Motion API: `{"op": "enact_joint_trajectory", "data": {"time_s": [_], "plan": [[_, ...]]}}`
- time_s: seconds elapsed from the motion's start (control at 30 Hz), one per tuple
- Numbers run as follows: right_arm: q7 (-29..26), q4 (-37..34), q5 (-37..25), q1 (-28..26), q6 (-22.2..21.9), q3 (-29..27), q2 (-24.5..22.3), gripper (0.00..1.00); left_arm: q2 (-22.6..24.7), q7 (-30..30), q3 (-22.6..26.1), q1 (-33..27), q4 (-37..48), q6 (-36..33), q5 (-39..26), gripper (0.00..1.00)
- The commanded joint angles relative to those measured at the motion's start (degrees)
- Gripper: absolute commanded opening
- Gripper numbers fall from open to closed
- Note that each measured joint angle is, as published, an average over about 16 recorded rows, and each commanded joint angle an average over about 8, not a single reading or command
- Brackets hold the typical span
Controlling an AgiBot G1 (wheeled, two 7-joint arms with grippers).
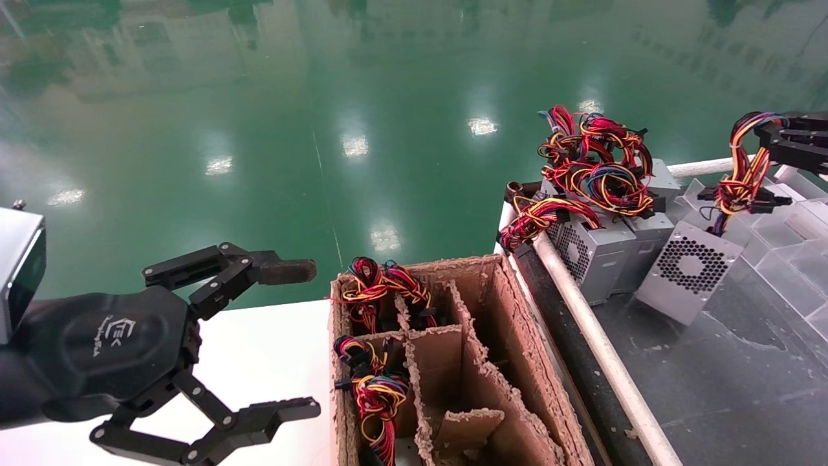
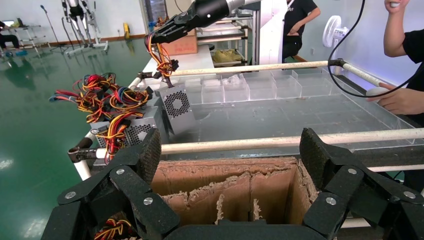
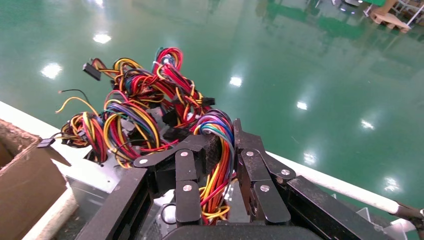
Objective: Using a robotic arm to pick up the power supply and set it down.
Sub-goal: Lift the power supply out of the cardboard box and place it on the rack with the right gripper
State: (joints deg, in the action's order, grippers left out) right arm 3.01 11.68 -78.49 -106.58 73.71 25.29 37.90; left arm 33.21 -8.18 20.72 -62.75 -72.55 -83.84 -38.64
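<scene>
Two grippers are in view. Your right gripper [image 1: 766, 139] is the working end effector: its fingers [image 3: 187, 172] are closed on the looped wire bundle [image 1: 744, 169] of the power supply [image 1: 687, 270], with the coloured wires pinched between the pads. No part of the grey housing is in the grip; only the wires are held.

Below the right gripper, the power supply hangs from the bundle, tilted, with its honeycomb fan grille [image 1: 691, 263] facing up and outward. Its lower corner sits at the dark belt surface [image 1: 711, 382]; you cannot tell whether it is touching or just clear. Just beside it, away from the gripper toward the cardboard box [image 1: 511, 349], stands a row of similar grey units [image 1: 601, 249] with tangled wire looms [image 1: 595, 162] on top. Clear plastic trays [image 1: 786, 252] lie directly under and beyond the gripper. A white rail [image 1: 592, 330] runs along the belt edge between the units and the box.

Your left gripper [image 1: 294, 340] is parked well apart from the work, over the white table [image 1: 259, 356] beside the cardboard box, with its fingers spread wide and holding nothing. The box compartments nearest that gripper contain further wire bundles [image 1: 375, 388].

In the left wrist view, a person's hand [image 2: 400, 97] rests at the right edge of the belt.
</scene>
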Motion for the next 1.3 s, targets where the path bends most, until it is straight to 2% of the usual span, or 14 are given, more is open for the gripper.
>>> {"op": "enact_joint_trajectory", "data": {"time_s": [0.03, 0.53, 0.83, 1.3], "plan": [[0.60, -1.00, -0.40, -0.76, -0.30, 0.20, 0.22, 0.00, 0.00, 0.00, 0.00, 0.00, 0.00, 0.00, 0.00, 1.00], [3.39, -6.01, -1.29, -4.06, -1.52, 0.67, 2.69, 0.00, 0.00, 0.01, 0.01, 0.00, 0.00, 0.00, 0.01, 1.00], [5.65, -6.84, -1.24, -4.58, -5.25, 0.59, 6.79, 0.00, -0.01, 0.01, 0.02, 0.00, 0.00, 0.01, 0.01, 1.00], [6.73, -8.98, -2.81, -4.16, -8.68, 1.68, 10.97, 0.00, -0.01, 0.01, 0.02, -0.01, 0.00, 0.01, 0.02, 1.00]]}}
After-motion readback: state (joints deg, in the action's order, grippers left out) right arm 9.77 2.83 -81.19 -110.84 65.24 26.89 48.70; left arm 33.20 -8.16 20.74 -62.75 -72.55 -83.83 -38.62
